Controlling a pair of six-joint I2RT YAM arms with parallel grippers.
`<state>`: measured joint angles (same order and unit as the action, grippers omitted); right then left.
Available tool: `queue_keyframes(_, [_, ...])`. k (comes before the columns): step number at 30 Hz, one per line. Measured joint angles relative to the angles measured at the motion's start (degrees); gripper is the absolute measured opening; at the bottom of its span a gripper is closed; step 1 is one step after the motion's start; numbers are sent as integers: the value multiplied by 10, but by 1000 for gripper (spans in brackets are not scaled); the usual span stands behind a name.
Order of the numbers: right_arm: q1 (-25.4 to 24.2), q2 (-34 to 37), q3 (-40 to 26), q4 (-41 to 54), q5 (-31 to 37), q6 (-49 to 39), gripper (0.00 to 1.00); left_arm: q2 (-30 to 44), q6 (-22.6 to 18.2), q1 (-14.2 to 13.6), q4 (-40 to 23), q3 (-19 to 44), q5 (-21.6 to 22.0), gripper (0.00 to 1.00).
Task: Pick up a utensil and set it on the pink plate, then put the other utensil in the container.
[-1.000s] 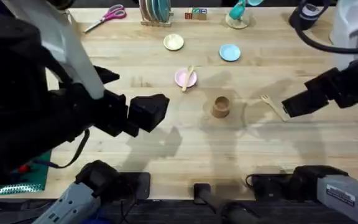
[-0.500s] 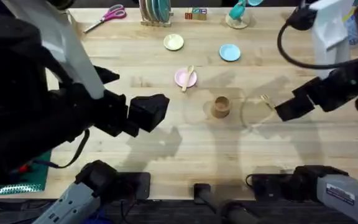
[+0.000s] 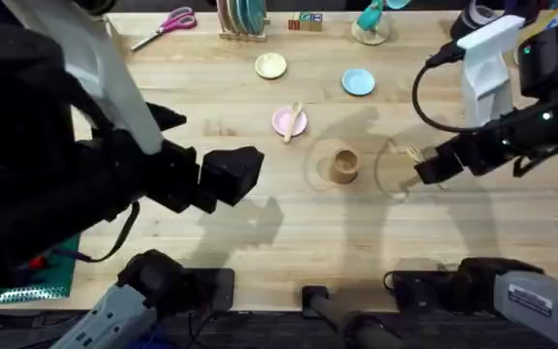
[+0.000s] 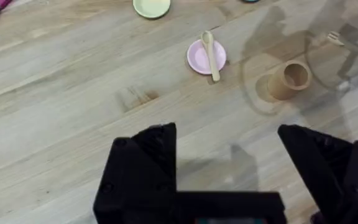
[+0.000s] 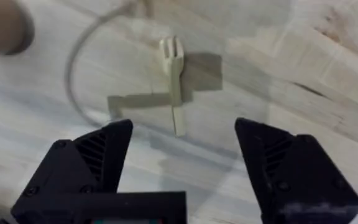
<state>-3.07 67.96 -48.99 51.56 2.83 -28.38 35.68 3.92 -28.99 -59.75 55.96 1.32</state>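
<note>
The left claw (image 4: 229, 168) is hanging spread above bare tabletop (image 3: 260, 242); the wooden spoon (image 3: 295, 120) is lying across the pink plate (image 3: 285, 123), the wooden cup (image 3: 345, 166) is standing alone, and the right claw (image 5: 182, 155) is hovering spread over the wooden fork (image 5: 174, 81)

You're at a lab-style robot test bench, not a home kitchen: a bare wood table (image 3: 260, 218) with both arm bases and cabling clamped along its 6 o'clock edge. Props sit staged along the 12 o'clock edge: scissors (image 3: 166, 26) at 11, a dish rack (image 3: 242, 19), toy blocks (image 3: 309, 19). A green cutting mat (image 3: 37, 283) lies at 8 o'clock.
</note>
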Motion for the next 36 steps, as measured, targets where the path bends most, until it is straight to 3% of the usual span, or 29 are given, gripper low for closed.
queue_keyframes(20, [6, 151, 0, -131, 0, 5, 998, 0, 0, 0, 0, 0, 0, 995])
queue_keyframes(36, [29, 181, -8, -143, 10, 50, 996, 0, 0, 0, 0, 0, 0, 993])
